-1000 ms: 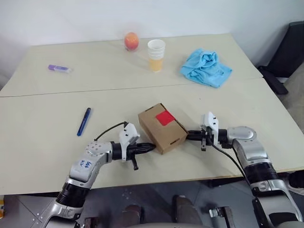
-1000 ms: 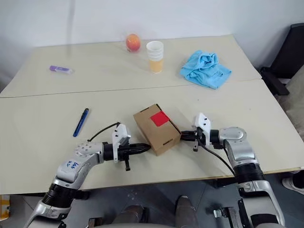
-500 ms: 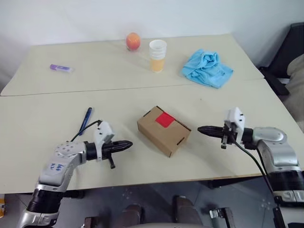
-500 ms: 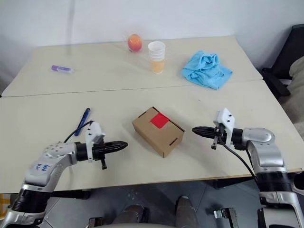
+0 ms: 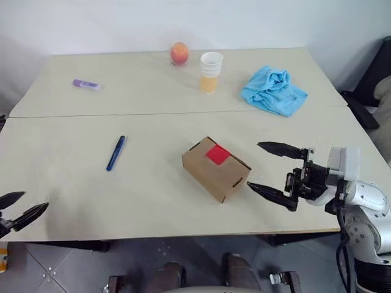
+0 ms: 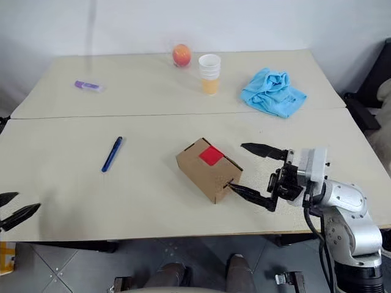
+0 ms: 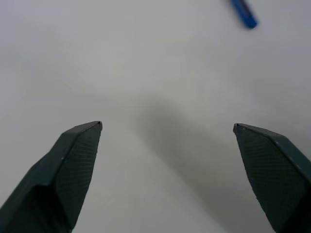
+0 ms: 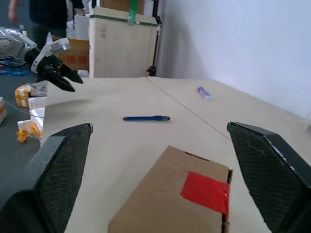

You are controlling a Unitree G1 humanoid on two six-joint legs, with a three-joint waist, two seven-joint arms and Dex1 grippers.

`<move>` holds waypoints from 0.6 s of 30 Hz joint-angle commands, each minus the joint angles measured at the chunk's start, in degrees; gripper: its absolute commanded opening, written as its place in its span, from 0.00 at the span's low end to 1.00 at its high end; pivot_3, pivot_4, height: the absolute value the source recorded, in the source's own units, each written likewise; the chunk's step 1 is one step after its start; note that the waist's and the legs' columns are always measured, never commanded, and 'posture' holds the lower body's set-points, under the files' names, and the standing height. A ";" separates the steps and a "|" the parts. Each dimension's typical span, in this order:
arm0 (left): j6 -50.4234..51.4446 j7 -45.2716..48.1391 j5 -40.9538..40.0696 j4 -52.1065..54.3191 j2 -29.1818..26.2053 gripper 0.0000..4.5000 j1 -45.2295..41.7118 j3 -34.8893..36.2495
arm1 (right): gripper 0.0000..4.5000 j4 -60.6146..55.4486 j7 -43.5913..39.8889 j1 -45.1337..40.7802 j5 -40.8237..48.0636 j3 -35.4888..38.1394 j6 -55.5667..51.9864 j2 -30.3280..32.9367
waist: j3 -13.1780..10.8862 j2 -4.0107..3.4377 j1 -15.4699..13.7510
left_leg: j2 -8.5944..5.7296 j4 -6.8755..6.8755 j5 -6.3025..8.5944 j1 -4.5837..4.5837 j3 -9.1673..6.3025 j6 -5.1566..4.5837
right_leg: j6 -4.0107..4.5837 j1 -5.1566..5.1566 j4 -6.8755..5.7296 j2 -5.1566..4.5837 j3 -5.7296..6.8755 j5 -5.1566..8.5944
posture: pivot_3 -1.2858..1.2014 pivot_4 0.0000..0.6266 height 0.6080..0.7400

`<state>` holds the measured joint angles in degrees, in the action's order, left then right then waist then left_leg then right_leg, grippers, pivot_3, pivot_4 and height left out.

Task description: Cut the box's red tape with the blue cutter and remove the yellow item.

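**Closed taped carton on a table, both grippers spread wide and empty**

Nearest the viewer, at the table's front left edge, the left gripper (image 5: 21, 210) hangs with its two black fingers spread wide, holding nothing. On the right, the right gripper (image 5: 272, 170) points toward the box (image 5: 215, 168) with its fingers also wide apart and empty; in the head views one fingertip lies close to the carton's near right corner, and contact cannot be judged.

The box, a small brown cardboard carton, sits closed on the near half of the table (image 5: 146, 195), slightly right of centre. Its long axis runs diagonally, from far left to near right. The red tape (image 5: 214, 154), a small square patch, sits on the lid toward the far end.

Well apart to the left of the box lies the blue cutter (image 5: 115, 152). Its long axis runs nearly front to back, leaning a little rightward at the far end; which end is the tip cannot be made out.

The surface is pale beige, with a seam crossing it side to side behind the cutter. On the far half sit a purple marker-like stick (image 5: 86, 84) at left, an orange-red round fruit (image 5: 179, 53), a stack of paper cups (image 5: 211, 71) beside it, and a crumpled light blue cloth (image 5: 274, 91) at right. A plain white wall rises behind the table.
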<state>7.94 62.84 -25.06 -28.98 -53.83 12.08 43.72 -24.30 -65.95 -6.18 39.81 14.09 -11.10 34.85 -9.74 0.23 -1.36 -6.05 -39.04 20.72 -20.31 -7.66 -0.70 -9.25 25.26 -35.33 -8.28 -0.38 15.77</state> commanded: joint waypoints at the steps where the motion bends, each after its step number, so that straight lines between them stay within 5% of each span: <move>1: 0.09 2.43 -1.62 0.31 -0.75 0.99 3.71 3.26 | 1.00 -0.65 -4.04 2.23 0.46 2.72 2.23 3.58 | 0.00 -0.01 0.00 | -0.01 0.00 0.03 0.00 0.00 -0.04 | 0.00 0.00 0.00 -0.01 0.00 0.00 | 0.52 0.24 1.00; 7: 6.50 0.78 -6.13 14.26 3.91 0.99 5.19 1.23 | 1.00 -0.54 -5.29 4.00 2.81 6.09 1.20 7.63 | -0.01 -0.02 -0.08 | 0.04 0.03 0.11 0.05 0.03 -0.12 | -0.05 -0.19 0.29 -0.03 0.05 -0.02 | 0.52 0.24 1.00; 13: 15.21 -15.34 -6.65 29.80 11.87 0.99 -9.09 -9.60 | 1.00 -1.41 -3.59 1.67 3.85 4.72 0.00 8.20 | -0.02 -0.03 -0.37 | 0.06 -0.03 0.13 0.23 -0.14 -0.10 | -0.17 -0.63 0.50 -0.02 0.18 -0.10 | 0.52 0.24 1.00; 18: 24.06 -30.26 0.88 31.66 14.89 0.99 -18.53 -20.01 | 1.00 -4.16 -0.76 -2.69 5.42 2.28 -2.94 8.10 | 0.00 -0.05 1.07 | 0.10 0.02 0.18 0.22 0.00 -0.13 | -0.19 -0.49 0.31 0.11 0.05 -0.12 | 0.52 0.24 1.00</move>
<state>29.77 39.76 -26.51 2.09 -40.10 -3.85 23.91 -25.18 -68.13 -7.35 43.34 16.63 -13.05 42.49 -9.75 0.18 -0.29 -5.94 -39.01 20.91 -20.11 -7.65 -0.83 -9.45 24.84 -35.02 -8.15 -0.32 15.65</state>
